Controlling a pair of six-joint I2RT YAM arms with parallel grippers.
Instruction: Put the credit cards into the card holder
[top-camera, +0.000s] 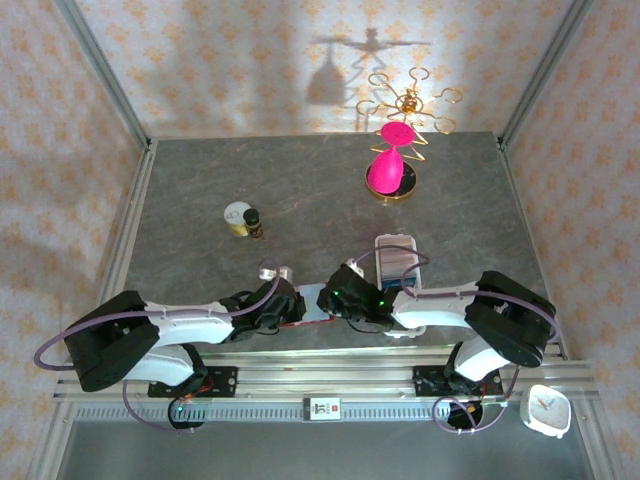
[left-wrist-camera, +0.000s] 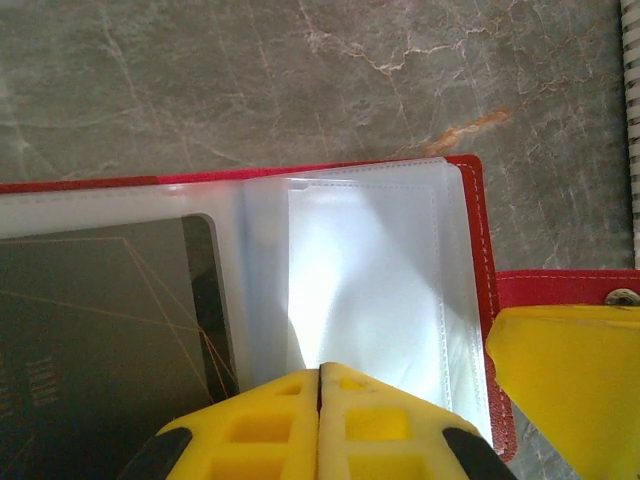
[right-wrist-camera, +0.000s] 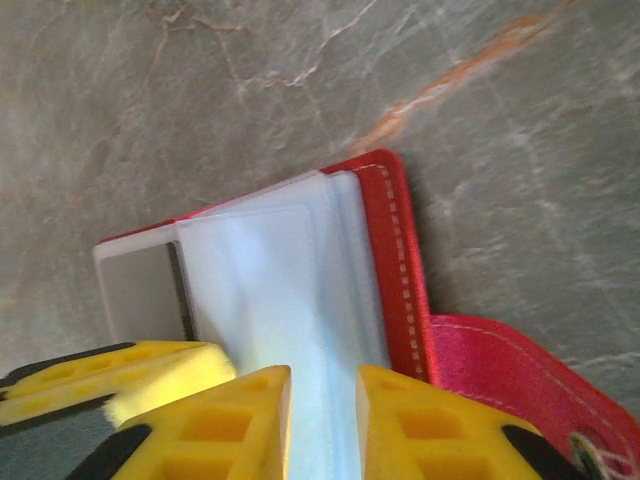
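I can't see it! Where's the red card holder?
In the top view the card holder lies open near the table front edge, between the left gripper and the right gripper.

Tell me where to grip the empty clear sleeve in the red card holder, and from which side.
Pinch the clear sleeve at its near edge, coming in from the near side. It lies flat in the card holder, whose stitched red rim borders its far and right edges; a dark card fills the left page. The near edge looks freest for a claw.
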